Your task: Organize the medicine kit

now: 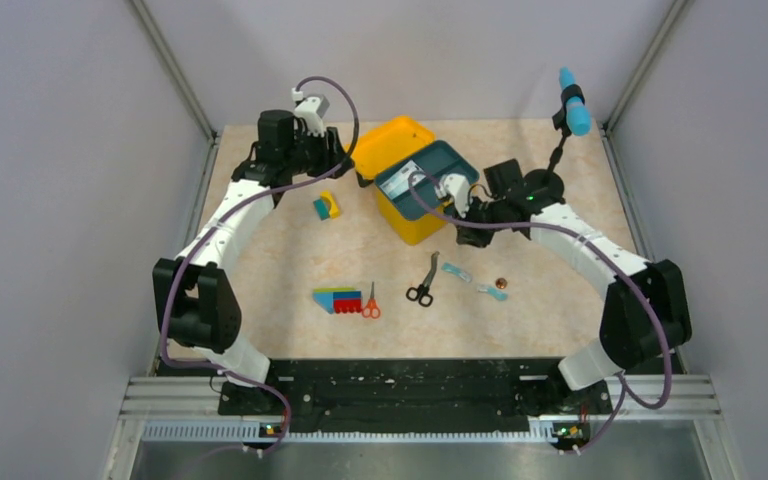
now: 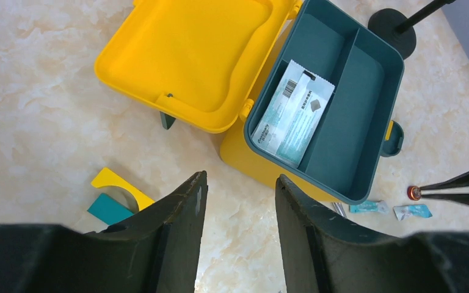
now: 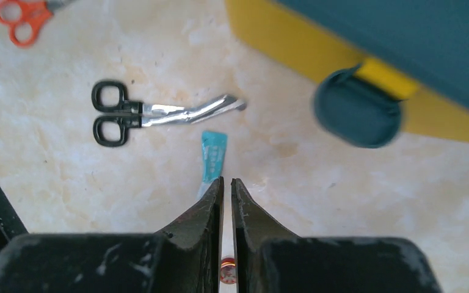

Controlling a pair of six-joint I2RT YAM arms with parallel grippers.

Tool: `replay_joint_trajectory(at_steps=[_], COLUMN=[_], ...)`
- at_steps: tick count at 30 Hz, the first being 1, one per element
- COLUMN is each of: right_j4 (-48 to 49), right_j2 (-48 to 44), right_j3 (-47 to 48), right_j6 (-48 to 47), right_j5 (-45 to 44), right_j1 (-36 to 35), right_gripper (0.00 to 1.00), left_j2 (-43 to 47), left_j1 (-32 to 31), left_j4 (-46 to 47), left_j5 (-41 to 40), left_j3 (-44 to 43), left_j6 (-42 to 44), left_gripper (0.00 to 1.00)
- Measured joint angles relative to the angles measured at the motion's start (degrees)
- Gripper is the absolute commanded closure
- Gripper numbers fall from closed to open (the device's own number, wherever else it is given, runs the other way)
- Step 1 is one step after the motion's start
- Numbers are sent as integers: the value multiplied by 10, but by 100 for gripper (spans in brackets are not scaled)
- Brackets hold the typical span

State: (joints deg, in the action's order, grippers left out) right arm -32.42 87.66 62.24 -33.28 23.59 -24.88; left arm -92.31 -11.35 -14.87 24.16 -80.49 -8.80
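Note:
The yellow medicine kit (image 1: pixel 415 228) stands open at the back centre, its lid (image 2: pixel 195 55) folded flat behind it. A dark teal tray (image 2: pixel 342 91) sits in its top and holds a white and teal packet (image 2: pixel 293 113). My left gripper (image 2: pixel 240 177) is open and empty, above bare table just left of the kit's near corner; it also shows in the top view (image 1: pixel 338 165). My right gripper (image 3: pixel 226 180) is shut and empty, just in front of the kit's teal latch (image 3: pixel 357 113), over a teal sachet (image 3: pixel 212 155).
Black scissors (image 1: pixel 423 283), orange scissors (image 1: pixel 370 305), a multicoloured block (image 1: pixel 337 300), two sachets (image 1: pixel 456 271) (image 1: pixel 490 291) and a small round red thing (image 1: pixel 502 283) lie in front of the kit. A yellow and teal block (image 1: pixel 327 206) lies to its left. A blue-tipped stand (image 1: pixel 573 100) rises at back right.

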Motion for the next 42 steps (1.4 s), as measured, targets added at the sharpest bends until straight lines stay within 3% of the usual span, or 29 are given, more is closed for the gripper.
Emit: replay_joint_trajectory(at_steps=[2, 8, 11, 15, 21, 31, 38, 42], right_j4=[-15, -13, -3, 3, 14, 65, 94, 73], right_j2=[-14, -29, -29, -26, 27, 94, 97, 90], right_j3=[38, 113, 80, -7, -52, -53, -65, -59], right_j6=[1, 9, -4, -57, -133, -167, -180, -189], right_j5=[26, 82, 92, 88, 67, 21, -25, -40], right_j1=[18, 39, 34, 28, 1, -29, -40, -41], right_gripper=[90, 68, 58, 55, 59, 67, 100, 100], left_j2=[-1, -3, -3, -3, 1, 13, 19, 19], left_j1=[0, 0, 0, 0, 2, 3, 3, 3], left_j4=[-2, -9, -12, -15, -18, -19, -19, -19], left_j5=[0, 0, -3, -11, -18, -26, -26, -26], left_j3=[-4, -21, -21, -21, -13, 13, 17, 19], left_j6=[4, 17, 20, 29, 40, 45, 45, 44], left_gripper=[50, 50, 49, 49, 48, 48, 47, 47])
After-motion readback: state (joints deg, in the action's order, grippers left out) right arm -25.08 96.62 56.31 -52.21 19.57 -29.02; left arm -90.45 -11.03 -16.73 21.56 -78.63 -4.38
